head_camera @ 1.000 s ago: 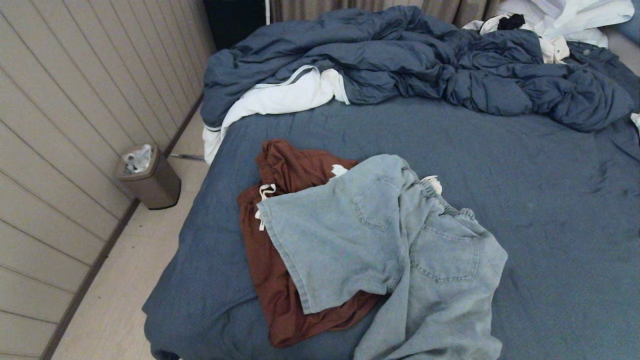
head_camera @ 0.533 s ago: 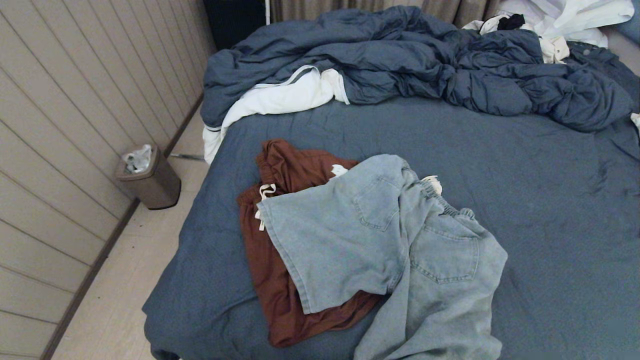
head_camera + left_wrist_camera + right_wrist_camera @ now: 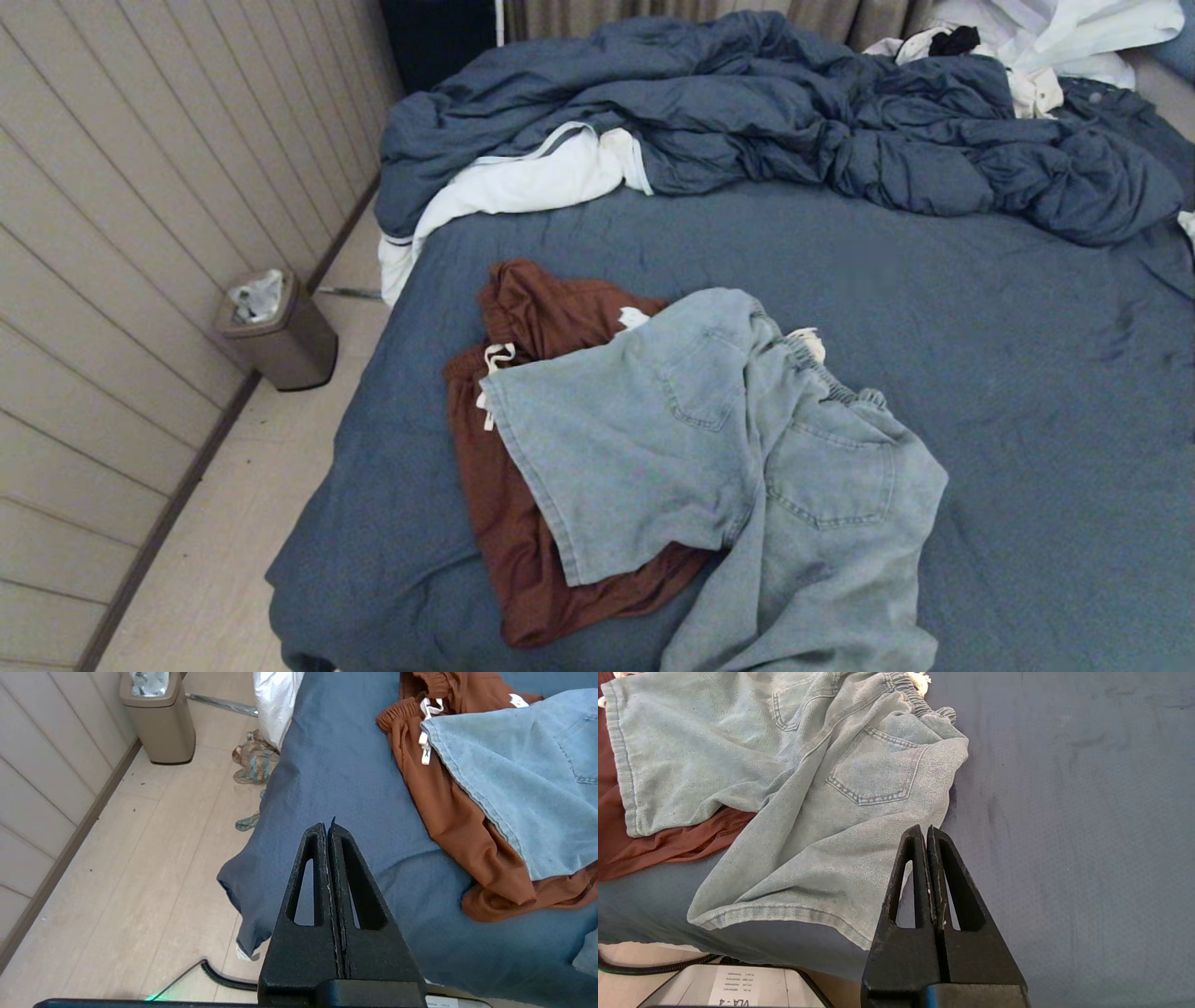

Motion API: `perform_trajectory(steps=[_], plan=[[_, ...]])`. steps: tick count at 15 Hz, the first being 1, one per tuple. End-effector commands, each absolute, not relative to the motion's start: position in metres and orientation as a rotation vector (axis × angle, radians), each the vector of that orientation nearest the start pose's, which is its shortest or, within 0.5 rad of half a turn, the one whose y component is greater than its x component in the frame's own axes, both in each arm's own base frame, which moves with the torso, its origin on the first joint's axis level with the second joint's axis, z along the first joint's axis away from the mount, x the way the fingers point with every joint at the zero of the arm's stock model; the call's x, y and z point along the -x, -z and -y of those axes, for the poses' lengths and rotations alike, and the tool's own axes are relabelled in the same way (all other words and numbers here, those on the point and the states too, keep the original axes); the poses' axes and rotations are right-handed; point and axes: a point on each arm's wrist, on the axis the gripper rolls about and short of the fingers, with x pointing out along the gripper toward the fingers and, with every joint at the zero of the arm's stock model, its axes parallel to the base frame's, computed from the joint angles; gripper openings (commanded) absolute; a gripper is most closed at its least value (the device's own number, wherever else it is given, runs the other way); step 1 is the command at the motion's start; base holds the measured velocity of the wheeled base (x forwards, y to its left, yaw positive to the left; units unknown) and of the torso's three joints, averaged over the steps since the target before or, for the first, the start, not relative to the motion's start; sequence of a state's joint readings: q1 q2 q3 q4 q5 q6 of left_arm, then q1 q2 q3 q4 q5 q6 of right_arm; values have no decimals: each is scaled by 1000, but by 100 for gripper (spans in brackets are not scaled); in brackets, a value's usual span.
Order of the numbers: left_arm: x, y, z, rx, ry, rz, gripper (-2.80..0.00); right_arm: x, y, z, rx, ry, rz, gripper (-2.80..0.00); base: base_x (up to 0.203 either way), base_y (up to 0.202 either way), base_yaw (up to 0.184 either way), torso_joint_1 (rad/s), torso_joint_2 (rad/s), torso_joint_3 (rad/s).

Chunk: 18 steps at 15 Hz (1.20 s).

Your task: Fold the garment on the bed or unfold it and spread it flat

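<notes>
Denim shorts [image 3: 719, 467], pale blue and crumpled, lie on the near middle of the bed [image 3: 1027, 373], draped over a pair of rust-brown shorts [image 3: 523, 373] whose white drawstring [image 3: 493, 359] peeks out at the left. I see a rumpled blue duvet [image 3: 794, 121] with white lining heaped along the far side of the bed, and white clothes [image 3: 1046, 37] at the far right corner. A tan bin [image 3: 280, 331] stands on the floor to the left, by the panelled wall. My left gripper [image 3: 328, 830] hangs clenched and empty above the near left corner of the bed. My right gripper [image 3: 927, 833] is likewise clenched on nothing, over the near hem of the denim shorts.
</notes>
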State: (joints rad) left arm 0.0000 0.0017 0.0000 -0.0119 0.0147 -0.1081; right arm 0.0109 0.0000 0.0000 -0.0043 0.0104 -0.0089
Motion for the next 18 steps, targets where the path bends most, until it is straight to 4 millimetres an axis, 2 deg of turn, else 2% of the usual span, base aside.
perform_trajectory(steps=[1, 18], plan=[[23, -77, 0, 109, -16, 12, -280, 23, -76, 0, 9, -23, 5, -280, 0, 0, 0, 0, 0, 0], [23, -77, 0, 109, -15, 10, -280, 23, -76, 0, 9, -23, 5, -280, 0, 0, 0, 0, 0, 0]])
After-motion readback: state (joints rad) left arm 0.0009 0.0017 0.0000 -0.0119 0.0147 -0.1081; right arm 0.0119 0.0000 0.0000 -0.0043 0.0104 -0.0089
